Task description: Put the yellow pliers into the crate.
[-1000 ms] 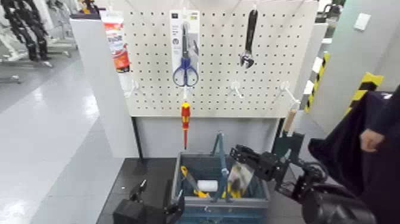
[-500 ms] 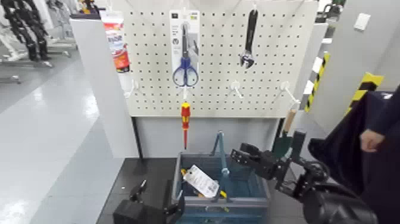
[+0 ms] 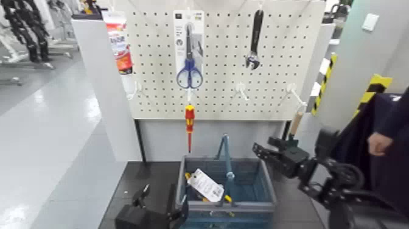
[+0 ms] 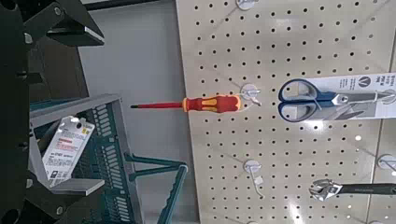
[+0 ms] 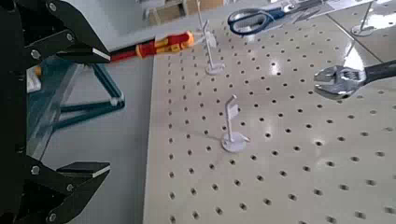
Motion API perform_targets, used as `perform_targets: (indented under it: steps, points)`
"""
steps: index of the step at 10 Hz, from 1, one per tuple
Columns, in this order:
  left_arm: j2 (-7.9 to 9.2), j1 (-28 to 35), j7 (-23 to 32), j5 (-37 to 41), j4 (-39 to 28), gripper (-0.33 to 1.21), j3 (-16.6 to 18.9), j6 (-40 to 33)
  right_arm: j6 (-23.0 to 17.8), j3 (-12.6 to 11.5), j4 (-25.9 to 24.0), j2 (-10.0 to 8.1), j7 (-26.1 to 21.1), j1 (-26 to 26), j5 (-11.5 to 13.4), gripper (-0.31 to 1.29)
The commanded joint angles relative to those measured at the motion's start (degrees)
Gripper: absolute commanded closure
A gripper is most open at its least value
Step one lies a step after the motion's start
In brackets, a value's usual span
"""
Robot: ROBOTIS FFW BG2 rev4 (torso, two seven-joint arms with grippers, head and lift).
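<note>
The yellow pliers [image 3: 205,184] lie on their white card inside the crate [image 3: 228,207], in its left half, with a bit of yellow handle showing under the card. The crate is blue-grey with a tall upright central handle. The card [image 4: 67,147] and the crate [image 4: 103,131] also show in the left wrist view. My right gripper [image 3: 263,148] is open and empty, raised to the right of the crate; its view shows the fingers spread [image 5: 84,107] with the crate's handle [image 5: 98,89] beyond. My left gripper [image 3: 161,204] rests low, open, at the crate's left front.
A white pegboard [image 3: 225,91] stands behind the crate with blue-handled scissors on a card [image 3: 189,67], a red-and-yellow screwdriver [image 3: 189,122] and a wrench [image 3: 254,39]. A person's hand and dark sleeve [image 3: 380,143] are at the far right. A white pillar [image 3: 112,103] stands to the left.
My right gripper let go of the carded pliers, which dropped into the crate's left half. The gripper then drew back up and to the right. The left arm has not moved.
</note>
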Motion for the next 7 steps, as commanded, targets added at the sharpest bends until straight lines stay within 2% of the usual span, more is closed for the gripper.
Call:
perform_targets:
  steps: [1, 2, 3, 4, 5, 7]
  points:
    - [-0.04, 0.49, 0.0, 0.0, -0.2, 0.22, 0.54, -0.26, 1.19, -1.02, -16.41, 3.51, -7.81, 12.66, 8.23, 0.45]
    - [-0.21, 0.93, 0.0, 0.0, -0.2, 0.22, 0.98, -0.43, -1.63, -1.81, -17.73, 5.53, -9.66, 16.71, 8.14, 0.45]
    - [-0.21, 1.19, 0.09, -0.09, -0.2, 0.22, 1.24, -0.52, -5.14, -1.98, -18.69, 6.85, -12.65, 20.93, 7.0, 0.45]
    - [-0.13, 1.37, 0.36, -0.18, -0.38, 0.22, 1.42, -0.61, -10.33, -2.34, -19.31, 7.81, -14.49, 25.23, 6.21, 0.45]
    - [-0.21, 1.54, 0.71, -0.26, -0.46, 0.22, 1.59, -0.7, -12.88, -1.63, -20.45, 8.43, -17.83, 29.63, 4.89, 0.44]
    - [-0.3, 2.07, 0.88, -0.53, -0.82, 0.22, 2.12, -0.87, -15.86, -0.75, -21.68, 8.96, -19.77, 35.43, 4.36, 0.25]
